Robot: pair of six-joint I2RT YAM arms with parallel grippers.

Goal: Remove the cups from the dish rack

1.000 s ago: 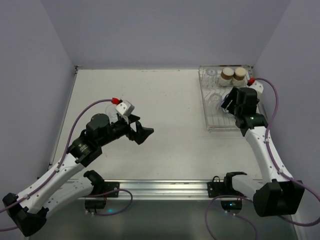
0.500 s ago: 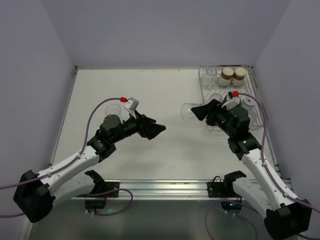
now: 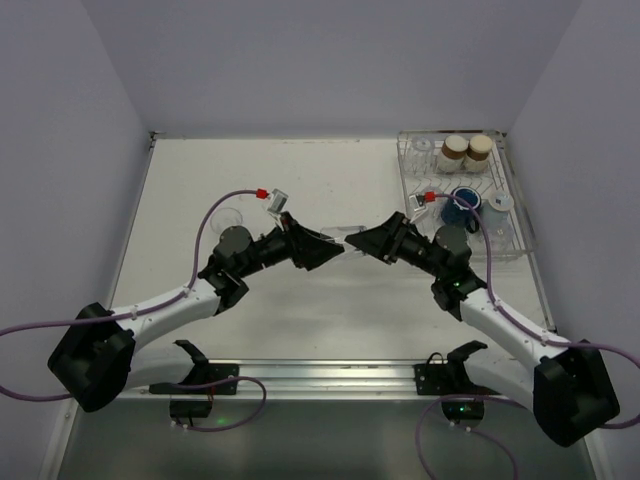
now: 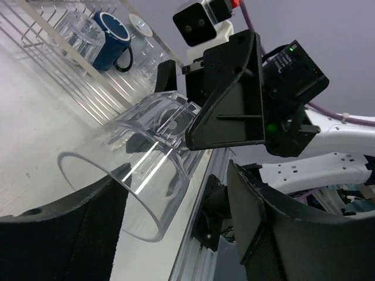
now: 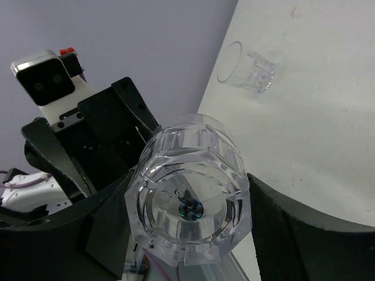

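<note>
My right gripper (image 3: 356, 242) is shut on a clear glass tumbler (image 3: 346, 236) and holds it lying sideways above the middle of the table. In the right wrist view the tumbler's base (image 5: 188, 211) faces the camera between the fingers. My left gripper (image 3: 334, 251) is open, with a finger on each side of the tumbler's open mouth (image 4: 126, 175). The dish rack (image 3: 409, 188) stands at the back right. It holds a dark blue mug (image 3: 463, 200), two cream cups (image 3: 455, 150) with brown bands and clear glasses (image 3: 497, 203).
Another clear tumbler (image 3: 228, 215) lies on the table at the left and also shows in the right wrist view (image 5: 246, 70). The two arms meet tip to tip at the table's centre. Purple walls close in the left, back and right sides.
My right arm has swung left out of the rack with the tumbler. My left arm has reached right, and its open fingers now flank the tumbler's mouth.
</note>
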